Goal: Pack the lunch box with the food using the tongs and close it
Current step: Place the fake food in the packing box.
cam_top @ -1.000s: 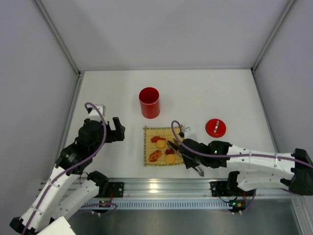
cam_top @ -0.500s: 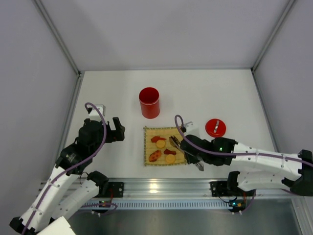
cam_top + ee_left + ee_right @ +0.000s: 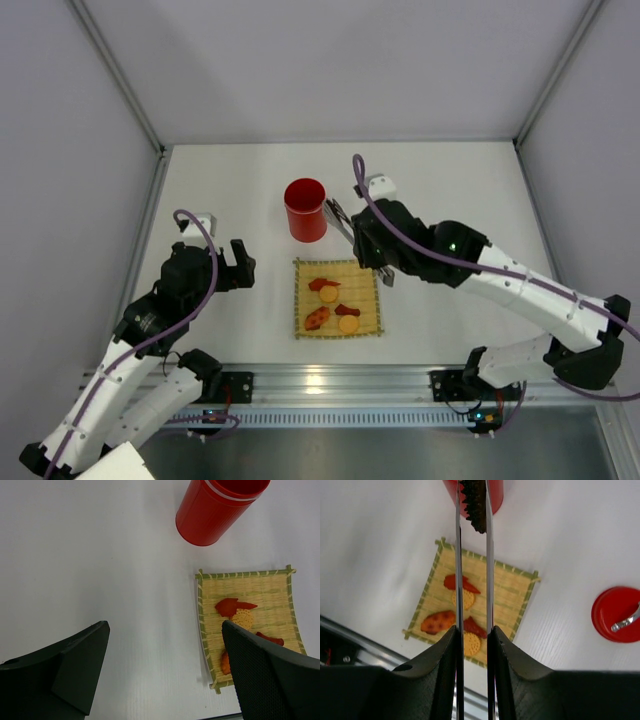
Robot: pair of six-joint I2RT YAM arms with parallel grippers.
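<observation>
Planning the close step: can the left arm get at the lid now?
Probably not. The lid lies right of the mat, under the right arm stretched to the lunch box; the left tool sits open left of the mat.

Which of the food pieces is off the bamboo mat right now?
The dark brown piece, pinched between the tips of the tongs close to the red lunch box; the other pieces lie on the mat.

Bare table left of and beyond the lunch box [image 3: 305, 208]; wide free lane between left gripper [image 3: 164, 625] and mat [image 3: 337, 298]. Blocked right of the lunch box: tongs [image 3: 338, 217] and right gripper [image 3: 472, 640] slanting over the gap toward the mat's far-right corner. Open above the 5 food pieces [image 3: 348, 323]. Clear white strip between mat and lid [image 3: 616, 614].
</observation>
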